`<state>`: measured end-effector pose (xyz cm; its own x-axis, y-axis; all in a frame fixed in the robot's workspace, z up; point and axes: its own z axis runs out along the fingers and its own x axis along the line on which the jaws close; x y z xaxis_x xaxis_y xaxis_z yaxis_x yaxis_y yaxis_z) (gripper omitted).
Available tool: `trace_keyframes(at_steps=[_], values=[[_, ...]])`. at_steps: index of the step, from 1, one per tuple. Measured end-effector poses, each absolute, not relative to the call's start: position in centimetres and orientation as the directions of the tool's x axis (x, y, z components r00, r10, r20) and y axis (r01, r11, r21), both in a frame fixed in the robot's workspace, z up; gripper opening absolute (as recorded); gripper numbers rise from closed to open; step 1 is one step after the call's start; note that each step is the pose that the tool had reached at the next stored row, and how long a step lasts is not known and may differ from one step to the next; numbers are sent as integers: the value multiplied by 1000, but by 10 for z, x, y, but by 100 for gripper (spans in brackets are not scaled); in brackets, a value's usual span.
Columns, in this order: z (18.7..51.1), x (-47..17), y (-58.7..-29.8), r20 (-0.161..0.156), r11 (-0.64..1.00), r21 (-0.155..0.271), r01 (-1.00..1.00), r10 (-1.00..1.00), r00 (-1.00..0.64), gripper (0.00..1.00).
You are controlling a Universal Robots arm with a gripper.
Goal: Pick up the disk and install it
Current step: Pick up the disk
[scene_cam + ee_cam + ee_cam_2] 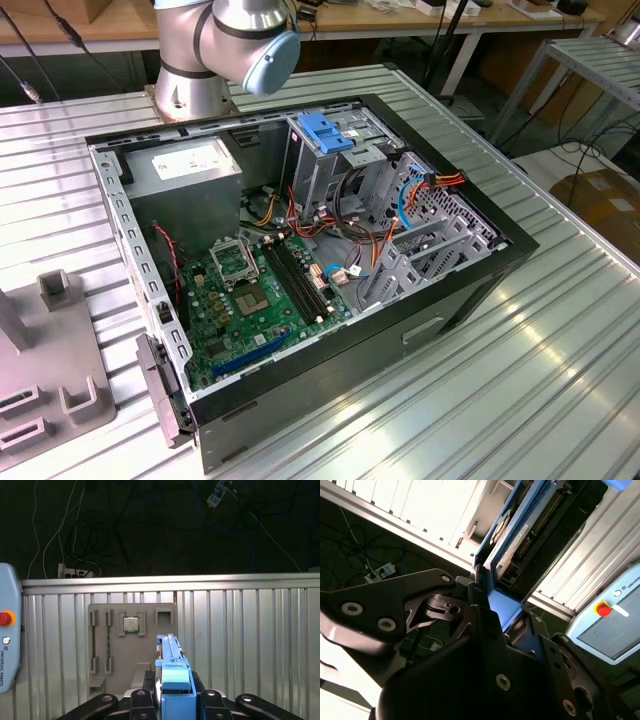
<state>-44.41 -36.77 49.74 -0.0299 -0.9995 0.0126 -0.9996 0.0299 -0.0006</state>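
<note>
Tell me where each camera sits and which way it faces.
Exterior view: off the arm, looking down into the open computer case; the arm shows.
First wrist view: on the wrist, looking past the gripper at the fixture tray.
Second wrist view: on the wrist, beside the gripper, facing the disk.
Both wrist views share the gripped disk.

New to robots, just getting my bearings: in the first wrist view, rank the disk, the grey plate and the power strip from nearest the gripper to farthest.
1. The disk, held in the gripper itself.
2. The grey plate, lying on the table beyond the disk.
3. The power strip, on the dark floor past the table's far edge.
</note>
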Motion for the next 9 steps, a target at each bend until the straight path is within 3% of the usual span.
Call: trace_keyframes(at_steps=[9], values=[[497, -435, -368, 13, 30, -1, -1000, -999, -30, 37]])
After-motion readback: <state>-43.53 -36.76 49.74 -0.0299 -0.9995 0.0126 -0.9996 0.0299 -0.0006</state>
